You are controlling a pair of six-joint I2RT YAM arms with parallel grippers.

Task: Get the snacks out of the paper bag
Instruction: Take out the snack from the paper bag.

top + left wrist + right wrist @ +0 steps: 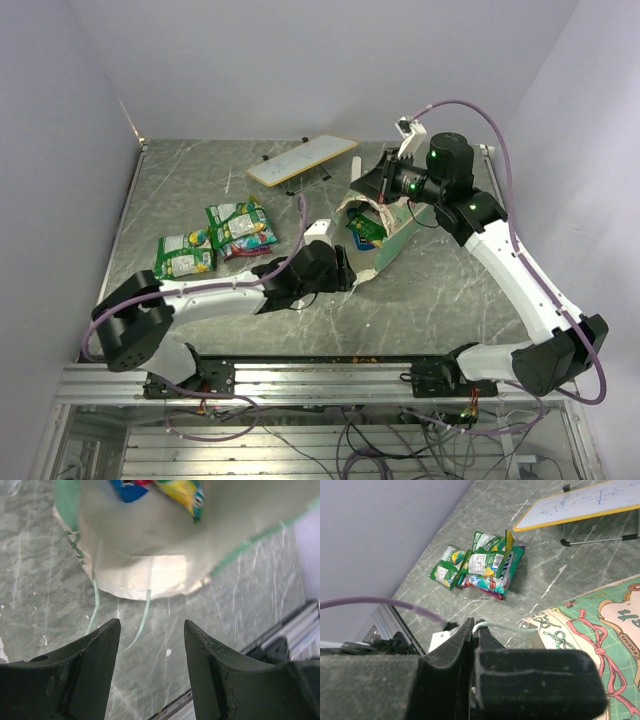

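Observation:
The mint-green paper bag (395, 240) lies on its side mid-table, its mouth facing my left gripper (348, 268). My right gripper (476, 622) is shut on one of the bag's cord handles (512, 626) and holds that edge up. My left gripper (151, 622) is open just in front of the mouth, with a loose cord handle and table showing between its fingers. Inside the bag, a yellow-green packet (182, 492) and a blue one (127, 490) show against the cream lining. A green packet (366, 230) is visible in the opening from above. Several snacks (240, 225) lie on the table to the left, one green packet (185, 255) nearest the edge.
A flat white board (302, 160) on black legs stands at the back, left of the bag. The loose cord handles (142, 615) trail on the table ahead of my left fingers. The metal rail (330, 375) runs along the near edge.

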